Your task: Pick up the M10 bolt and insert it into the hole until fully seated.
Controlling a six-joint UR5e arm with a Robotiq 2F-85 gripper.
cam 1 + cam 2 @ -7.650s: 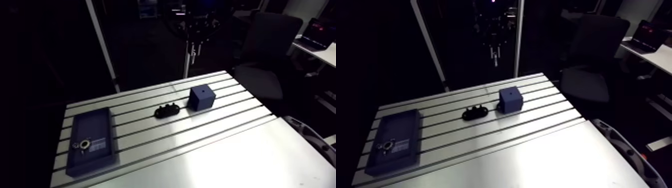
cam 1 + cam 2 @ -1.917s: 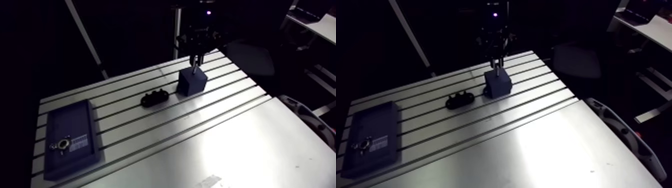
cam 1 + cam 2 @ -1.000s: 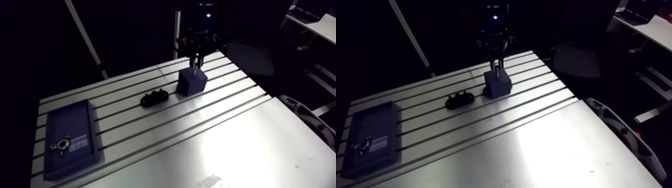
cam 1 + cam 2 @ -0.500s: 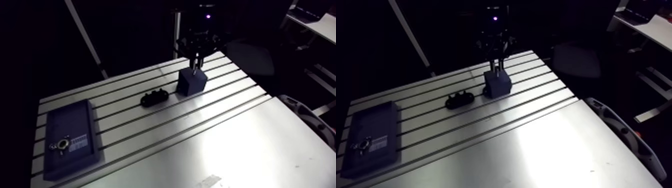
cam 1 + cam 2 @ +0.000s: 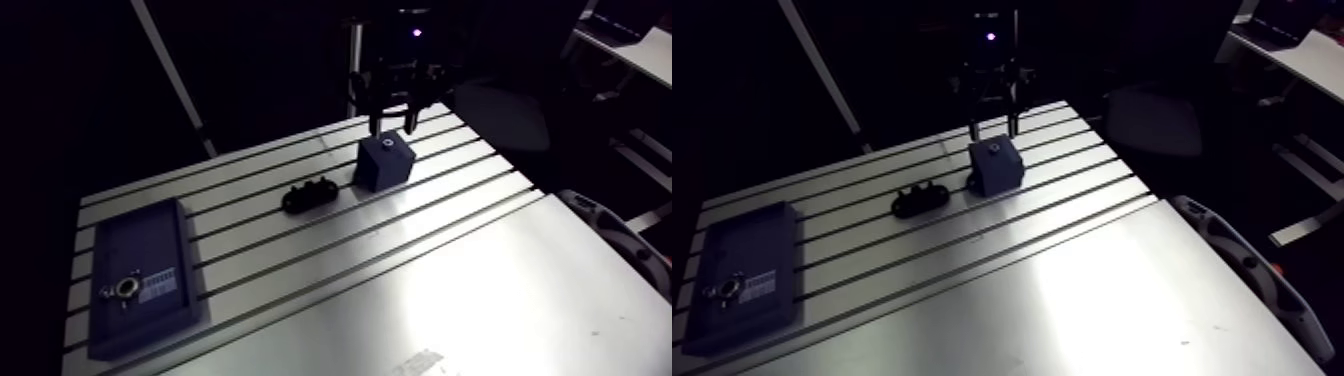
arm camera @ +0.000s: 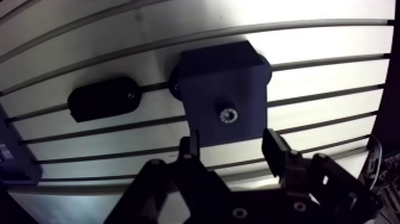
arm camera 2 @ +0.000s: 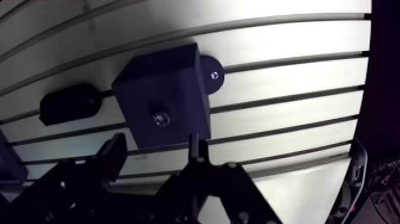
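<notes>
A: Where was the M10 bolt [image 6: 228, 115]?

B: Down in the hole in the top face of the dark blue block [image 6: 220, 77] — only its shiny round head showed, near the middle of that face.

A: And the gripper [image 6: 233, 142]?

B: It hung right above the block. Its two fingers [image 6: 275, 149] were spread wide with nothing between them, one to each side of the bolt head. As far as the wrist view showed, they touched neither the head nor the block.

A: Was the head flush with the face?

B: I could not tell from either view.

A: What else lay on the table [image 5: 450, 290]?

B: A black oblong holder [image 6: 104, 97] lay just beside the block and apart from it, along the same slots. Well away, near the table's other end, sat a flat dark blue tray [image 5: 140, 250] — a small metal ring [image 5: 124, 289] rested on it next to a pale label.
</notes>
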